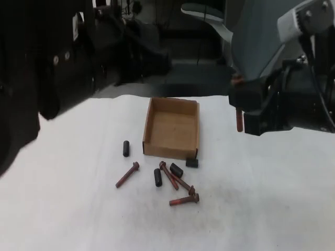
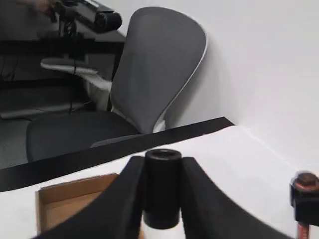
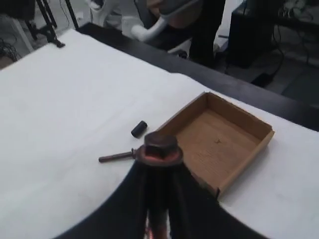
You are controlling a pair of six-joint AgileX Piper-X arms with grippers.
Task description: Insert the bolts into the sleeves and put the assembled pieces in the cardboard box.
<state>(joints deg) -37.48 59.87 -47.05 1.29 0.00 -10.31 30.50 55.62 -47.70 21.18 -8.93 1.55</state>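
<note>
Between left fingers (image 2: 124, 199): sleeve (image 2: 162, 194), gripped upright, bore up, raised near cardboard box (image 2: 65, 191). Between right fingers (image 3: 132, 199): bolt (image 3: 160, 148), head up, shank down, right of box, apart from sleeve. Next: shank above bore, axes aligned.

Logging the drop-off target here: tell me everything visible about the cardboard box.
The cardboard box is a shallow, open-topped tray of plain brown card with low upright walls. It is empty and lies flat on the white bench cover. A black sleeve lies at its near corner; contact unclear.
</note>
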